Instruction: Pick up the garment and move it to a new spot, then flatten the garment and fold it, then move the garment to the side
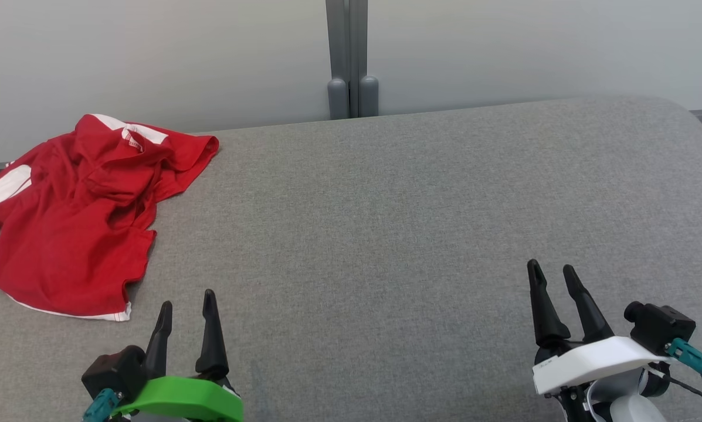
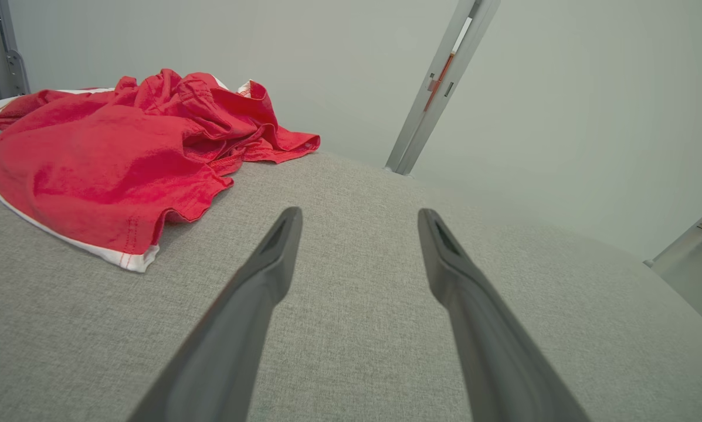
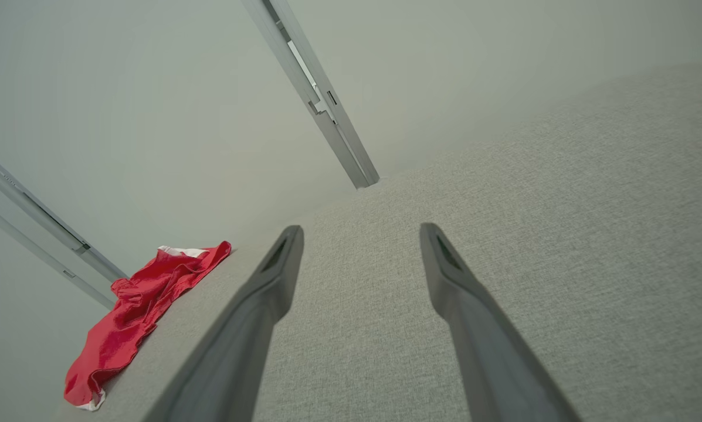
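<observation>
Facing the first pickup, the left claw point(image 1: 187, 299) and right claw point(image 1: 551, 266) sit spread and empty, likely needing a reach to the shirt point(image 1: 72, 217).

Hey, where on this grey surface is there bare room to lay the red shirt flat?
The grey woven fabric surface lies bare from the crumpled red-and-white shirt to its rounded right edge, and from the open left tool and right tool back to the pale wall. Only the far-left corner is crowded.
</observation>
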{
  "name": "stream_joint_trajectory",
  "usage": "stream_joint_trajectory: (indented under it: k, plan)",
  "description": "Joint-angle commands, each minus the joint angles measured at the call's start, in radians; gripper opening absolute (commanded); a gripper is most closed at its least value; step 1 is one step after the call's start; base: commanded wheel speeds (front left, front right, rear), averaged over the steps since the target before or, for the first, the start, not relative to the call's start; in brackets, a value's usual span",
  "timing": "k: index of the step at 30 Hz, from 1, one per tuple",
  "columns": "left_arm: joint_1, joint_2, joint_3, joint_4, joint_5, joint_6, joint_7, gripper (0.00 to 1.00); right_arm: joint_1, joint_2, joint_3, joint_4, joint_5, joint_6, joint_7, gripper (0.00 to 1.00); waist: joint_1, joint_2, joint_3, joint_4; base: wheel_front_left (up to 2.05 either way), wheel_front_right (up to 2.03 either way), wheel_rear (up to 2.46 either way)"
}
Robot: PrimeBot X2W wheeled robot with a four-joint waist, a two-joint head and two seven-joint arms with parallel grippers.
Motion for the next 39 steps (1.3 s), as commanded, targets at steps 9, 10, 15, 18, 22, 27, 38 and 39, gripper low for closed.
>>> stream_joint_trajectory:
  k: [9, 10, 15, 18, 22, 27, 38, 39]
  plan:
    - [0.019, 0.009, -0.005, 0.010, 0.106, 0.012, -0.026, 1.00, 0.009, -0.006, 0.012, 0.005, -0.108, 0.000, -0.029, 1.00, 0.0000, 0.0000, -0.002, 0.003, 0.00, 0.00, 0.00]
    - [0.019, 0.009, -0.004, 0.013, 0.114, 0.013, -0.029, 1.00, 0.009, -0.006, 0.013, 0.006, -0.118, 0.000, -0.031, 1.00, 0.0000, 0.0000, -0.002, 0.004, 0.00, 0.00, 0.00]
    - [0.021, 0.009, -0.004, 0.021, 0.151, 0.017, -0.040, 1.00, 0.009, -0.006, 0.018, 0.009, -0.160, 0.000, -0.042, 1.00, 0.0000, 0.0000, -0.001, 0.006, 0.00, 0.00, 0.00]
    - [0.022, 0.009, -0.005, 0.026, 0.170, 0.019, -0.045, 1.00, 0.010, -0.007, 0.021, 0.009, -0.185, 0.000, -0.048, 1.00, 0.0000, 0.0000, -0.002, 0.006, 0.00, 0.00, 0.00]
    - [0.025, 0.009, -0.009, 0.029, 0.196, 0.022, -0.054, 1.00, 0.012, -0.007, 0.024, 0.011, -0.217, 0.000, -0.057, 1.00, 0.0000, 0.0000, -0.002, 0.006, 0.00, 0.00, 0.00]
    - [0.029, 0.010, -0.015, 0.034, 0.231, 0.028, -0.063, 1.00, 0.014, -0.007, 0.027, 0.013, -0.255, 0.001, -0.066, 1.00, 0.0000, 0.0000, -0.003, 0.005, 0.00, 0.00, 0.00]
    - [0.033, 0.010, -0.028, 0.048, 0.297, 0.036, -0.084, 1.00, 0.019, -0.007, 0.033, 0.010, -0.332, 0.001, -0.087, 1.00, 0.0000, 0.0000, -0.003, 0.007, 0.00, 0.00, 0.00]
    - [0.033, 0.010, -0.030, 0.050, 0.303, 0.037, -0.085, 1.00, 0.018, -0.008, 0.034, 0.009, -0.339, 0.001, -0.088, 1.00, 0.0000, 0.0000, -0.003, 0.008, 0.00, 0.00, 0.00]
